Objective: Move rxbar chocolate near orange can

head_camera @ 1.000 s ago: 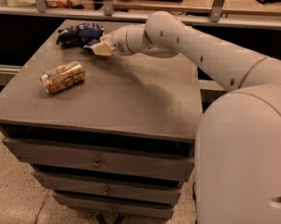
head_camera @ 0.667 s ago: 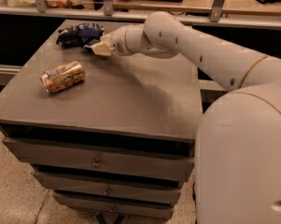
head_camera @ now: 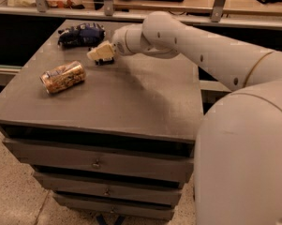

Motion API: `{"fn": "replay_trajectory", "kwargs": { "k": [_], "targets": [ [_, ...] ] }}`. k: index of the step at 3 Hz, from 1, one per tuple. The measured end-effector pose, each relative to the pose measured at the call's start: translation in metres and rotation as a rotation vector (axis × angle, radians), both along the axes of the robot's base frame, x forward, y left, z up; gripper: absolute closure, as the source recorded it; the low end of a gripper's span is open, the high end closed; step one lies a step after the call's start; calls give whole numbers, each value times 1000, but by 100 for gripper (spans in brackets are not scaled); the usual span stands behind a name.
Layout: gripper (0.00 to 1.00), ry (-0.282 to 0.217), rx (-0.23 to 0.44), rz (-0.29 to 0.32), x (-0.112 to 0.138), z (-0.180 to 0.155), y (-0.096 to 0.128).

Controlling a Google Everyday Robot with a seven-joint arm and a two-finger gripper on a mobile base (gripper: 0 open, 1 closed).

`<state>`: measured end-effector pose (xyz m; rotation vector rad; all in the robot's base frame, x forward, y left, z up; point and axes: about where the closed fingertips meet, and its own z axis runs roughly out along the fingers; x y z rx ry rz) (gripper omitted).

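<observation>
The orange can (head_camera: 63, 77) lies on its side on the left part of the grey cabinet top (head_camera: 131, 102). My gripper (head_camera: 101, 54) is at the back of the top, to the right of and behind the can, roughly a can's length away. A small black piece, the rxbar chocolate (head_camera: 105, 61), shows just under the gripper's tip, right at the surface. Most of the bar is hidden by the gripper.
A dark blue snack bag (head_camera: 82, 34) lies at the back left, just behind the gripper. A glass-fronted rail with posts (head_camera: 107, 3) runs behind the cabinet. My white arm (head_camera: 201, 50) reaches in from the right, and my base (head_camera: 243, 163) stands at the cabinet's right side.
The gripper has come slightly toward the front, with the black bar under it. The can and the blue bag have not moved.
</observation>
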<state>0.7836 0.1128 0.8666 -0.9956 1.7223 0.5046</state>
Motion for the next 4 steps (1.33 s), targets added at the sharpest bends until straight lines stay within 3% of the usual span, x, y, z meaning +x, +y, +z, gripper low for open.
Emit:
{"fn": "replay_trajectory", "kwargs": {
  "k": [1, 2, 3, 4],
  "targets": [
    [0, 15, -2, -35, -1, -3, -15],
    [0, -8, 22, -111, 5, 8, -58],
    [0, -44, 22, -240, 12, 21, -120],
    [0, -44, 22, -240, 12, 21, -120]
  ]
}}
